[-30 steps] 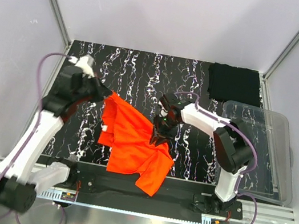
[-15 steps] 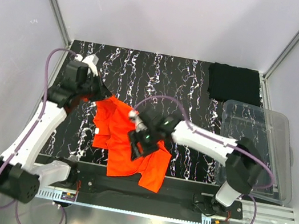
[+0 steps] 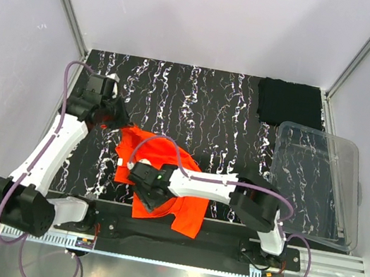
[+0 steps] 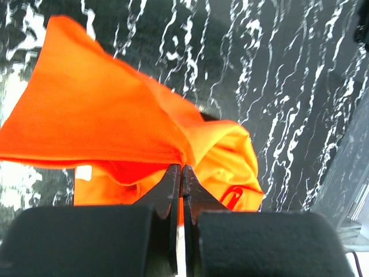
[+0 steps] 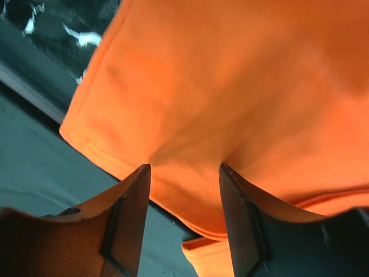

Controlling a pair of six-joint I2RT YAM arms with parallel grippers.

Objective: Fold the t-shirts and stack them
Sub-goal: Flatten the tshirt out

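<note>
The orange-red t-shirt (image 3: 187, 207) lies crumpled on the black marbled table, near the front edge. My left gripper (image 3: 118, 121) is shut on its upper left edge and lifts it; in the left wrist view the closed jaws pinch the orange cloth (image 4: 115, 115) at the gripper (image 4: 182, 170). My right gripper (image 3: 147, 196) is open, pressed down onto the shirt's lower left part; in the right wrist view orange cloth (image 5: 230, 86) fills the gap at the gripper (image 5: 184, 167). The black t-shirt (image 3: 290, 104) lies folded at the back right corner.
A clear plastic bin (image 3: 317, 183) stands at the right side of the table. The table's front edge (image 3: 156, 223) runs just below the orange shirt. Grey walls close in left, back and right.
My right gripper has swept from the shirt's middle right to its lower left, arm stretched across the shirt. My left gripper has lowered the shirt's corner a little.
</note>
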